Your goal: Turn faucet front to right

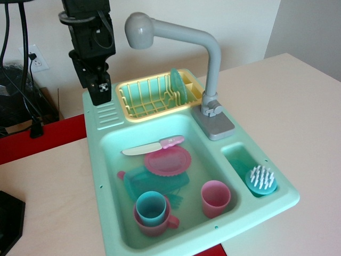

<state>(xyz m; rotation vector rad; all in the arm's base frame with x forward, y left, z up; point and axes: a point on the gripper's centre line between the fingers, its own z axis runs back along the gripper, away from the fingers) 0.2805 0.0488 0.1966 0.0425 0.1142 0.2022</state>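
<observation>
The grey toy faucet (212, 64) stands on its square base (216, 125) at the back right of the mint toy sink (101, 160). Its bent arm reaches left, and the bulbous head (139, 31) hangs above the yellow dish rack (154, 97). A small lever (212, 108) sits low on the post. My black gripper (99, 92) points down over the sink's back left corner, left of the faucet head and apart from it. Its fingers overlap in this view and hold nothing that shows.
The basin holds a toy knife (152, 146), a pink plate (168, 160), a teal cup in a pink mug (152, 210) and a pink cup (216, 198). A teal brush (261, 180) sits in the small side compartment. A black object (9, 221) lies at the left edge.
</observation>
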